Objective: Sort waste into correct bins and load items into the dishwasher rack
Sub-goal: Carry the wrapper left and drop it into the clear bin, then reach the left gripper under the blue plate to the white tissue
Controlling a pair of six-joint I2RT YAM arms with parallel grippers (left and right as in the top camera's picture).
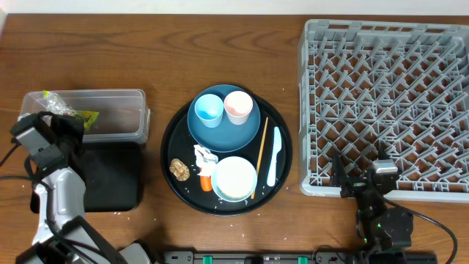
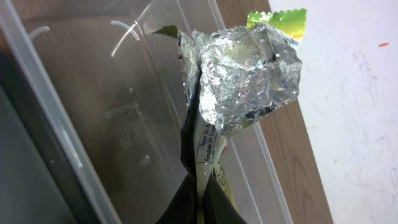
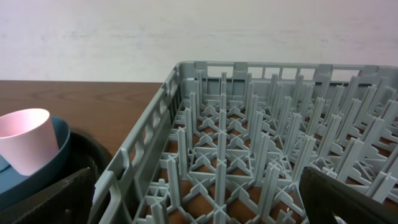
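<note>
Item: snack wrapper (image 2: 287, 22), green-yellow, with crumpled foil (image 2: 249, 74) turned outward. Whether that foil is the wrapper's own lining or a separate scrap balled into it cannot be told from the wrist view

Held by: left hand (image 2: 200, 194), pinched closed on the wrapper's lower tail. This carries the bundle over the clear tub (image 1: 117, 99) at the far left of the counter (image 1: 88, 44), probably to drop it there as waste

Clear tub: nothing else visible inside

Shallow black tray (image 1: 110, 180), just in front of the tub: appears bare

Round black tray (image 1: 176, 139), centre of counter:
- dark-blue plate (image 1: 223, 136), bearing the light-blue cup (image 1: 208, 108) and pink cup (image 1: 238, 106) side by side
- white bowl (image 1: 234, 177), nearer the front
- tissue (image 1: 204, 155) and carrot piece (image 1: 206, 182), beside the bowl
- brown lump (image 1: 179, 169), at the left
- chopstick (image 1: 261, 158) and white utensil (image 1: 273, 155), laid lengthwise along the right side

Dishwasher rack (image 1: 306, 110), right: no items among the pegs

Right hand (image 3: 205, 208): fingers spread wide, holding nothing, at the rack's near-left corner, likely parked until the dishes are due
</note>
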